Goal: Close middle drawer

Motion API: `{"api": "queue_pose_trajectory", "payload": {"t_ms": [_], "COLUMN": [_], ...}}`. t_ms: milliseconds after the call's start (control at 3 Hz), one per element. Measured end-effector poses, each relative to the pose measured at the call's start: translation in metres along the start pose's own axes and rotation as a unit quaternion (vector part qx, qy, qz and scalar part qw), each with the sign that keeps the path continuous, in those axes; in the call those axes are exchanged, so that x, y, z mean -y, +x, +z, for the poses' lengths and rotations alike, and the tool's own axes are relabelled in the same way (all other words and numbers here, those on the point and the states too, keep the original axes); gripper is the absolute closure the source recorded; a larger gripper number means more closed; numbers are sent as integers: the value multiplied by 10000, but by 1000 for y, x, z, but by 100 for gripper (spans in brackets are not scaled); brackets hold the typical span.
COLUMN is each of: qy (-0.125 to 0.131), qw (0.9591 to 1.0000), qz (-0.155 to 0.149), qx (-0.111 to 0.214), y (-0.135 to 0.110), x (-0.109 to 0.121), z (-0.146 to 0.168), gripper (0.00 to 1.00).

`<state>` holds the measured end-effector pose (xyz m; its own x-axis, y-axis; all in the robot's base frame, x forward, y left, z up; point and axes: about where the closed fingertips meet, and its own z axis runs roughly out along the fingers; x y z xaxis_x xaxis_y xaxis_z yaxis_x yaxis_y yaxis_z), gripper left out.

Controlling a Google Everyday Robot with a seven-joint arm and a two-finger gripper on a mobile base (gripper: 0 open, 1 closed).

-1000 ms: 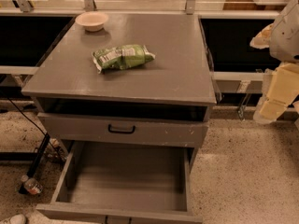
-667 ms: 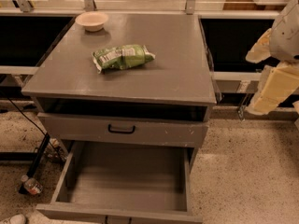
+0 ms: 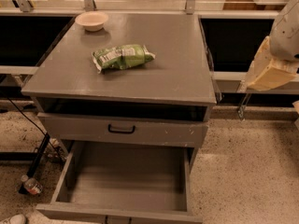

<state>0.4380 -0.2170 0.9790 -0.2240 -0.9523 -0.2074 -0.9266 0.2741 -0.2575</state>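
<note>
Bottle: small clear plastic bottle [image 3: 31,185] lying on the speckled stone floor [image 3: 243,171] at the far left; just beside the foot of a slanted black rod [image 3: 38,158]
Bowl: shallow round cream bowl [image 3: 92,20] standing upright at the back left corner of the grey painted tabletop [image 3: 182,78]; apart from the bag
Bag: crumpled green foil snack bag [image 3: 122,56] lying flat, left of the tabletop's middle; nearer the front edge than the bowl
Slot: dark slot [image 3: 121,108] right under the tabletop; inside too dark to read
Upper drawer: taller-fronted grey drawer with white scuff marks [image 3: 163,133] directly under the slot; black bar handle [image 3: 121,129] at its middle; front roughly in line with the tabletop's front edge
Middle drawer: wide grey painted wooden middle drawer [image 3: 126,178] below the scuffed one; drawn far out toward the camera; long flat floor in full view; low front panel along the bottom edge of the view; well apart from the gripper
Gripper: cream and pale grey gripper [image 3: 269,71] at the far right edge; up in the air beside the cabinet's right side, well above the tabletop's height; apart from the cabinet; spread or closed, holding or not: cannot tell
</note>
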Motion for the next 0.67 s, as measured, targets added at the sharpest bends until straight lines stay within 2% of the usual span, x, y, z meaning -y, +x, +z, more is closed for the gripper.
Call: {"api": "queue_pose_trajectory", "payload": {"t_ms": [333,667], "qy": [146,437], "qw": [9999,9986], "qz": [41,229], "qx": [-7,191], "y": [0,-1], "x": [1,-24], "z": [-6,-15], "gripper": [100,100]}}
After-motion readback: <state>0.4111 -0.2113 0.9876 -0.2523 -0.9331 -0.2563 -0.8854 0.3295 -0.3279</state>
